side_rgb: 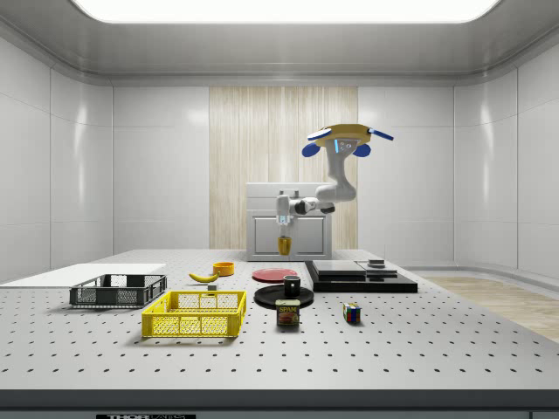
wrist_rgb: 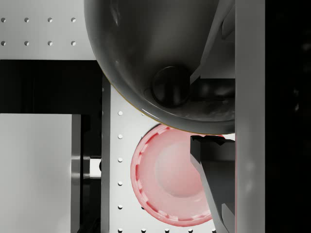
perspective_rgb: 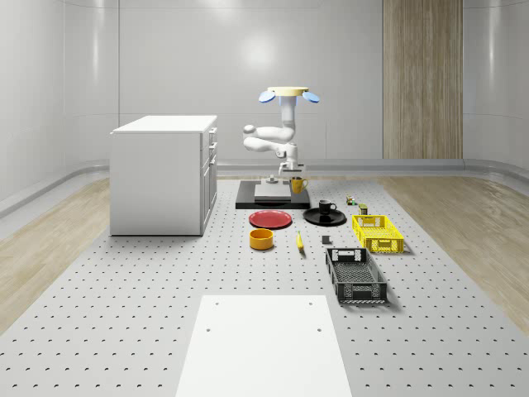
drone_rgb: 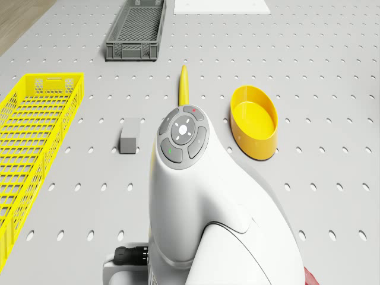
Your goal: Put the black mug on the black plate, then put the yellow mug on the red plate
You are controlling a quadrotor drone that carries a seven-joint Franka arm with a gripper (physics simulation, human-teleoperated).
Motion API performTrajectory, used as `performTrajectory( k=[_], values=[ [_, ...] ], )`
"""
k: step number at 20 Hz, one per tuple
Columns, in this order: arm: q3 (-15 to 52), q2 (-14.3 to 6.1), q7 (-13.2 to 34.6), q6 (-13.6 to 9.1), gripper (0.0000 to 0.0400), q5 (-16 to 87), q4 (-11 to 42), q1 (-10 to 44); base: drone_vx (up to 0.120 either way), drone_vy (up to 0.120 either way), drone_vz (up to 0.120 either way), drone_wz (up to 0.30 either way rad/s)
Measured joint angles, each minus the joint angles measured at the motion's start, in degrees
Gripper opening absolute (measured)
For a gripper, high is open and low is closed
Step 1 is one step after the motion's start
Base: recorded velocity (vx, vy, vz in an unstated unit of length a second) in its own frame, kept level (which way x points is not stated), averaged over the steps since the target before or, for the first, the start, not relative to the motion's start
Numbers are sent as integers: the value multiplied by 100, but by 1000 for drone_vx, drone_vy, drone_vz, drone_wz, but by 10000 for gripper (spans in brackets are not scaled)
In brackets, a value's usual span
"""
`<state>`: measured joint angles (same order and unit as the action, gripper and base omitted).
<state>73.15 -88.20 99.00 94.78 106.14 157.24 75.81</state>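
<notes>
1. Yellow mug (perspective_rgb: 298,185) is off the desk (perspective_rgb: 124,314), hanging in the air gripped by the pincer (side_rgb: 283,234). In the side view the mug (side_rgb: 284,245) hangs below the fingers.
2. In the wrist view the mug (wrist_rgb: 160,63) is close up, its rim cut off; the red plate (wrist_rgb: 165,182) sits below it, partly covered by a finger (wrist_rgb: 214,179).
3. Red plate (perspective_rgb: 271,219) lies flat on the desk, forward of the mug in the whole-scene view.
4. Black mug (perspective_rgb: 326,208) stands on the black plate (perspective_rgb: 324,217), just beside the red plate.
5. Drone (perspective_rgb: 288,93) hovers over the dark slab (perspective_rgb: 273,197) at the far end of the desk, arm (perspective_rgb: 273,141) folded down.
6. In the drone view the arm (drone_rgb: 202,196) blocks the mug and most of the red plate; only a sliver (drone_rgb: 312,278) shows.
7. Around: yellow bowl (perspective_rgb: 262,239), banana (perspective_rgb: 299,241), small grey block (perspective_rgb: 326,241), yellow crate (perspective_rgb: 378,232), dark crate (perspective_rgb: 355,275), white cabinet (perspective_rgb: 165,174).
8. Side view also shows a can (side_rgb: 288,312) and a colour cube (side_rgb: 351,312); the can's label reads SPAM.
</notes>
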Motion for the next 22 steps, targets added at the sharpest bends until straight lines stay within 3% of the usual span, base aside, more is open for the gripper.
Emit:
performTrajectory(
  k=[8,17,22],
  values=[
    [0,-8,2,8,100,-3,0,3,120,-120,0,0],
    [1,-16,4,15,100,-7,-1,5,4,-120,0,0],
    [1,-20,5,19,100,-9,-1,6,0,-120,-104,0]
  ],
)
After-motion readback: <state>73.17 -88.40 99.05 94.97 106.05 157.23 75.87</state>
